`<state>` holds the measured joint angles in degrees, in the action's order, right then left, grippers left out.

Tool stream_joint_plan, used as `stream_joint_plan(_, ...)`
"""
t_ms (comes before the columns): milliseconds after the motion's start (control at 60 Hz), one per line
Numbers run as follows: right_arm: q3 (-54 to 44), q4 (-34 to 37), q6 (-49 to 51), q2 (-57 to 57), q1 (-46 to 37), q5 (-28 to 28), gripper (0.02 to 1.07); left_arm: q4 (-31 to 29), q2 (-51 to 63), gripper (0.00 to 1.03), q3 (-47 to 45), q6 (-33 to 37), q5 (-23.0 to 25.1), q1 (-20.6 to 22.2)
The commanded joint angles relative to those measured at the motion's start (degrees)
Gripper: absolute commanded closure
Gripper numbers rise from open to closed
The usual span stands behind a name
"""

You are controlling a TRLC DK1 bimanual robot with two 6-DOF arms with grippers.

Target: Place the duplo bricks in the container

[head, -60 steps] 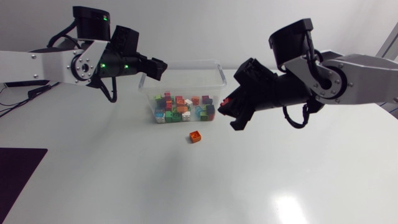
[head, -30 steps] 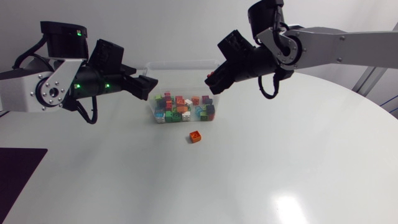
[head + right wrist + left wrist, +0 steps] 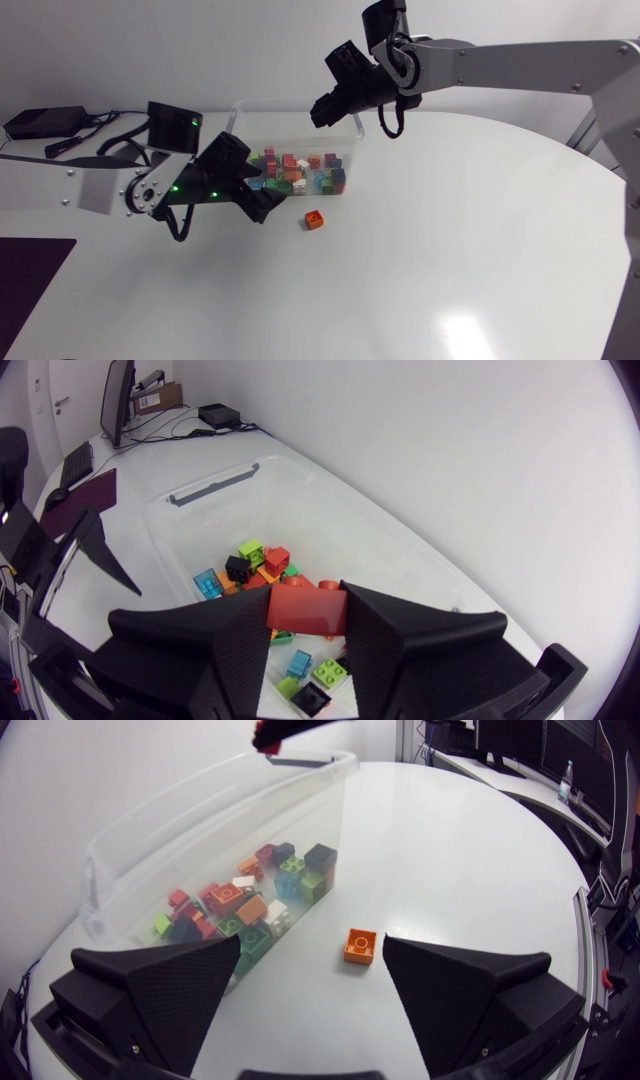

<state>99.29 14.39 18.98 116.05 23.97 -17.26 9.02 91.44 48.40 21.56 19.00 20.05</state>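
A clear plastic container (image 3: 262, 104) at the back of the table holds several coloured duplo bricks (image 3: 295, 172). One orange brick (image 3: 314, 220) lies on the table just in front of it. My left gripper (image 3: 258, 196) hangs open, low beside the container's front; in the left wrist view the orange brick (image 3: 360, 945) lies just ahead of the gap between its fingers (image 3: 170, 985). My right gripper (image 3: 323, 107) is above the container's back right corner, shut on a red brick (image 3: 305, 610). Below it lie the container's bricks (image 3: 250, 565).
A black pad (image 3: 30, 265) lies at the table's left edge. The container's clear wall (image 3: 210, 830) rises right beside my left gripper. White tabletop (image 3: 450, 250) stretches to the right and front of the orange brick.
My left arm has swung down from beside the container to low over the table near the orange brick. My right arm has carried the red brick leftward and back, to above the container.
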Motion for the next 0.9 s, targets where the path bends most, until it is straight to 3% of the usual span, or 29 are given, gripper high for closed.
stream_joint_plan(0, 5.13, -0.33, -2.11, 4.01, -0.76, 1.00, 0.73, 1.88, 5.15, 0.04, -1.12, 2.52, 0.42, 1.48)
stream_joint_plan(33, 6.80, -0.33, -2.64, 5.15, -1.03, 1.17, 0.66, 2.06, 6.38, 0.04, -0.68, 3.14, 0.42, 1.92)
stream_joint_plan(117, 12.07, 1.25, -4.48, 8.49, -1.64, 1.26, 0.17, 3.02, 9.99, 0.04, 1.17, 4.45, 0.42, 3.06)
stream_joint_plan(150, 13.39, 2.04, -4.74, 9.02, -1.64, 1.52, 0.06, 2.94, 11.57, 0.04, 2.13, 4.72, 0.42, 3.41)
stream_joint_plan(367, 7.06, 0.90, -4.39, 3.75, -1.47, 1.96, 0.06, 0.39, 19.57, 0.05, 10.31, 6.48, 0.68, 4.29)
stream_joint_plan(883, -27.04, -6.83, -0.44, -21.92, -8.41, -1.64, 0.06, -8.84, 30.64, 0.06, 23.23, 9.02, 2.18, 6.23)
